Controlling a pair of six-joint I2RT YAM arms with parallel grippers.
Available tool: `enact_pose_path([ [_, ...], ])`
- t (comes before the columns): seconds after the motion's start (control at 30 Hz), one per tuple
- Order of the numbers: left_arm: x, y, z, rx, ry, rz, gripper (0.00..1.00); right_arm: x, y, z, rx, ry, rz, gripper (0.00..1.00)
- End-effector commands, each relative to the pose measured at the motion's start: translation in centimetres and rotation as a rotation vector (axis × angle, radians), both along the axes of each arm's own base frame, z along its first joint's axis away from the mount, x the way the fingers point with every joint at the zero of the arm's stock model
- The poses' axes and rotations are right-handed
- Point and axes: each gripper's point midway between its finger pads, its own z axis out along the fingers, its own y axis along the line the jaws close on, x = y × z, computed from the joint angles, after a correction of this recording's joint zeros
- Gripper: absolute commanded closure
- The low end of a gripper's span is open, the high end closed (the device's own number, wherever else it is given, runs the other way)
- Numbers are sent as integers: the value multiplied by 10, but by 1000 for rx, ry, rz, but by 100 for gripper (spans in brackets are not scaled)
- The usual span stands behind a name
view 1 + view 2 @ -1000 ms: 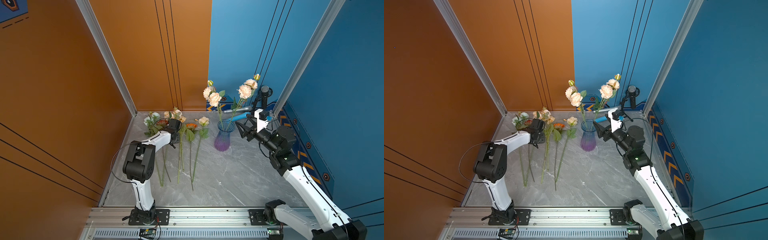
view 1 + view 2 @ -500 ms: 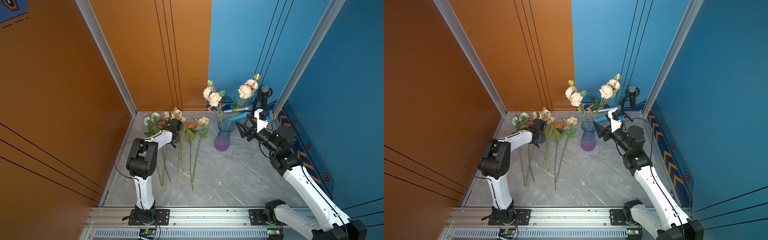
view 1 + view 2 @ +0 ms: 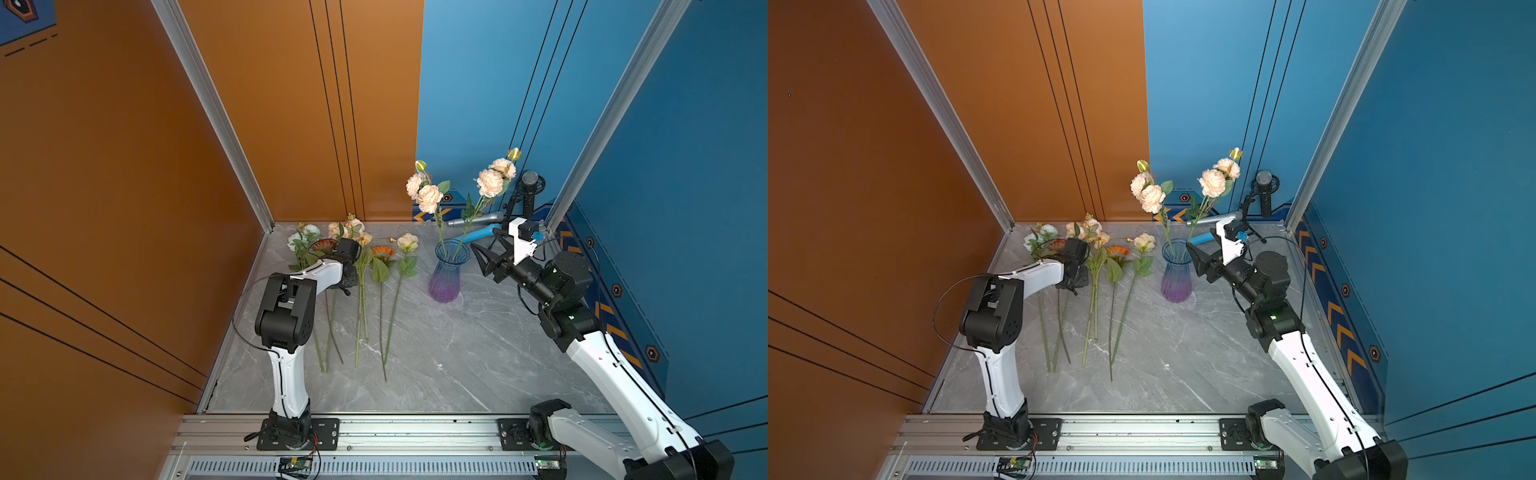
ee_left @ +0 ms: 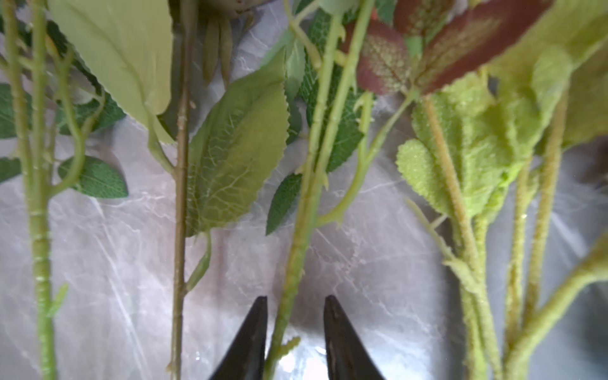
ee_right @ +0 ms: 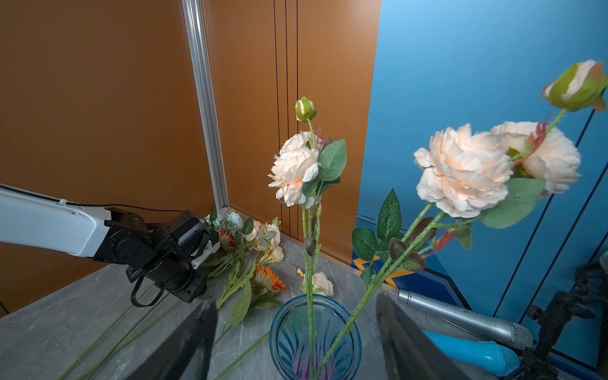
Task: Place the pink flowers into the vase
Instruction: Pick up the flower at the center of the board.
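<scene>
Two pink flowers [image 3: 429, 198] stand in the blue-to-purple glass vase [image 3: 446, 274], their blooms high above its rim. A third stem of pink flowers [image 3: 348, 228] lies on the table among other stems. My left gripper [image 4: 295, 297] is low over these stems [image 3: 349, 284]. Its jaws stand a little apart, astride the lying pink stem [image 4: 297, 250], which rests against one finger. My right gripper [image 5: 296, 299] is open just right of the vase [image 5: 316, 332] and holds nothing.
Beside the lying pink stem are an orange flower [image 3: 383, 252], a single peach bloom [image 3: 407, 242] and a white-bluish cluster [image 3: 305, 235]. A silver microphone [image 3: 478, 218], a blue one [image 3: 478, 233] and a black one on a stand [image 3: 530, 183] sit behind the vase. Walls close in on three sides.
The left arm's elbow has swung slightly toward the flowers while its gripper stays over the lying stems. The right arm and the vase have not moved.
</scene>
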Motion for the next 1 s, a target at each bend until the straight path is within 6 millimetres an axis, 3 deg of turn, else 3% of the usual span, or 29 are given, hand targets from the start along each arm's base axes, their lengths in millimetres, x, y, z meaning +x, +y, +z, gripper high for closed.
enact_pose_path([
  [0.0, 3, 0, -3, -36, 18, 2, 77, -2, -3, -4, 2, 12, -7, 23],
  [0.23, 7, -3, 3, -79, 3, 3, 94, -2, -3, -3, 2, 11, -6, 23],
  [0.37, 10, -10, 20, -110, -30, -16, 97, -2, -3, -2, 4, 12, -5, 23],
  [0.73, 1, -21, 106, -88, -206, -74, 96, 0, -1, -3, 6, 12, 0, 23],
  [0.97, -10, -29, 146, -101, -284, -125, 96, 1, 2, -4, 11, 14, 9, 23],
])
